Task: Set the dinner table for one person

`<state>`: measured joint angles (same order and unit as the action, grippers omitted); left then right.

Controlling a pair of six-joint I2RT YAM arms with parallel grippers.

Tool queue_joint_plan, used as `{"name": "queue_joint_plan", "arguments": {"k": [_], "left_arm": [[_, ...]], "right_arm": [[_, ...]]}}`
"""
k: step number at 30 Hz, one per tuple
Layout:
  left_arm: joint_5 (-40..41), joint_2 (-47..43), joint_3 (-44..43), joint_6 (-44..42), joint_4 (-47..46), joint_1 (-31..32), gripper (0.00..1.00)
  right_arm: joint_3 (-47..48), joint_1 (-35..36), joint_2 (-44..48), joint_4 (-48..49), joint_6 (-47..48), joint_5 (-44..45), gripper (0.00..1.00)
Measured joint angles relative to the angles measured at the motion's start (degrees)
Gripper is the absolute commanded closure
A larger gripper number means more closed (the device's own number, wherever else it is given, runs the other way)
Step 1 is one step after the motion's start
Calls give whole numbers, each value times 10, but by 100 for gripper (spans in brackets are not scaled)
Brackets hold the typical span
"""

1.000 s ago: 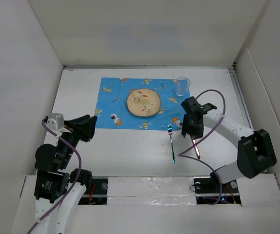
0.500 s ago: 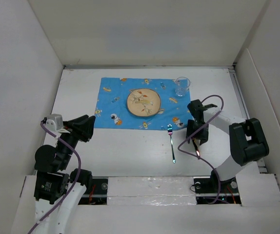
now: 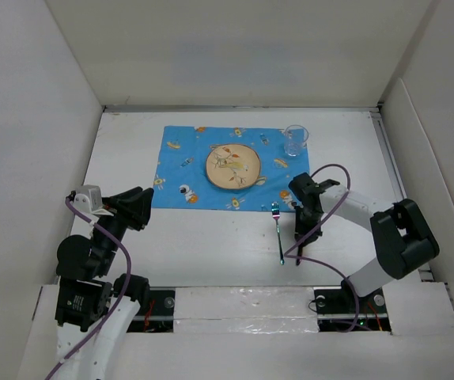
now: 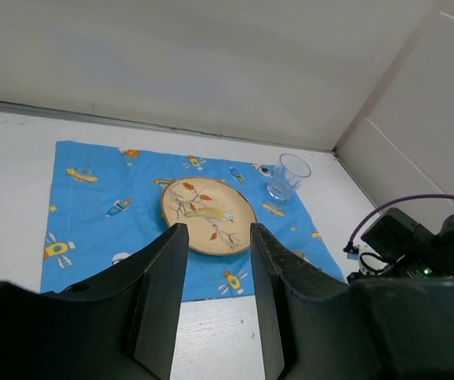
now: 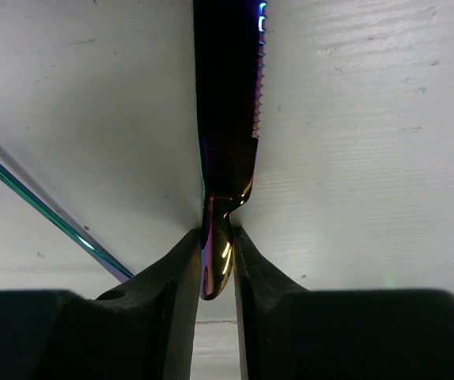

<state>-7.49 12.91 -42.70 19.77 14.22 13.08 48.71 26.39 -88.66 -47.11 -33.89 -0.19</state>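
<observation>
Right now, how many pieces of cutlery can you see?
2. A fork lies on the table by the placemat's near right corner; a knife is pinched in the right gripper, beside it.

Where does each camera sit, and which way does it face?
Top external: above and behind, looking down at the dinner table; left arm, right arm show.
Left wrist: looks forward across plate and glass; left gripper open.
Right wrist: looks down along the knife; right gripper shut on it.
Top and left wrist share the plate.

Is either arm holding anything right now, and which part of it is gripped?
The right gripper holds the knife, its fingers pinching the handle just behind the serrated blade. The left gripper is open and holds nothing.
</observation>
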Motion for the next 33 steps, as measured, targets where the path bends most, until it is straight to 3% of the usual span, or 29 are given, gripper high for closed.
{"name": "queue_joint_plan", "arguments": {"k": [3,8,21,33], "left_arm": [[0,0,0,0,2,0,66],[0,-2,0,0,2,0,66],[0,-4,0,0,2,0,66],[-1,-6,0,-1,2,0,67]], "right_arm": [[5,5,-7,-1,-9,12,55],[32,18,-36,-15,-16,32,55],[46,37,-48,-20,-32,47,100],[48,64,-9,-35,-50,74,100]]}}
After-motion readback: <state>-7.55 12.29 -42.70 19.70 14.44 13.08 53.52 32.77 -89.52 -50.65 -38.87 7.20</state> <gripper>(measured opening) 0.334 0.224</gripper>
